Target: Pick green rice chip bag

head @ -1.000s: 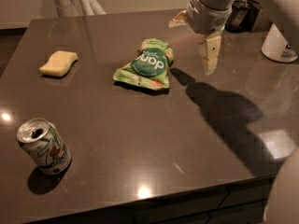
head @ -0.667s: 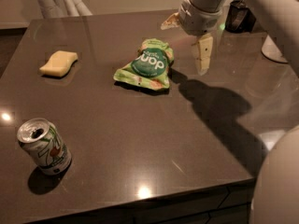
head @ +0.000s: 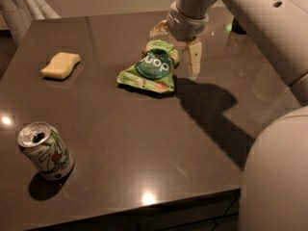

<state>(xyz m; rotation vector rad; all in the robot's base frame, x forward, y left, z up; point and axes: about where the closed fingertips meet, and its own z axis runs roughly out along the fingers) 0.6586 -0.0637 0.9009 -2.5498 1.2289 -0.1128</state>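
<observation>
**Nearly on it: open gripper over the bag's far end**

The bag lies flat on the desk, about midway between the left and right edges and closer to the far edge than the front. It is light-green foil, crumpled and a little puffed. A dark green round logo with white letters faces up, and there are orange touches along the near hem.

The gripper hangs at the bag's far right end with its jaws spread wide and nothing in them. One finger is beyond the far hem and the other is just beside the right side. Neither one touches the foil yet.

To do this step well, I judge the gripper should come straight down until its fingers straddle the raised far end. It should then close on a fold rather than on the flat logo face. Foil this light will likely slide or crush, so a slow squeeze low to the desk seems wise.

The sponge near the left edge and the can by the front left corner are both well apart from the bag.
</observation>
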